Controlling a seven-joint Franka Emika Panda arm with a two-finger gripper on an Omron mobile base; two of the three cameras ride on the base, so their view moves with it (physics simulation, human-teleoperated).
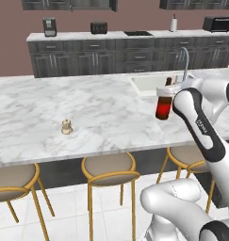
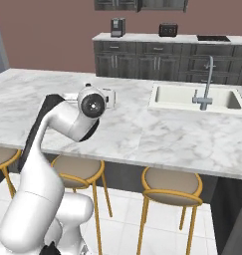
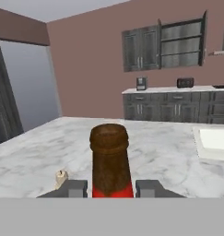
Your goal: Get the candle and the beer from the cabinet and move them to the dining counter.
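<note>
Beer clamped in the gripper above the dining counter.

You have the beer upright, its red label showing no readable writing, pinched by the gripper over the dining counter beside the sink. The candle stands on that marble, well apart. Your arm reaches in from the right, elbow bent.

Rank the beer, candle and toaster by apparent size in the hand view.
1. Beer, largest, though it sits right at the camera.
2. Toaster, far away.
3. Candle, close to the toaster's apparent size, so this order is unsure.
</note>
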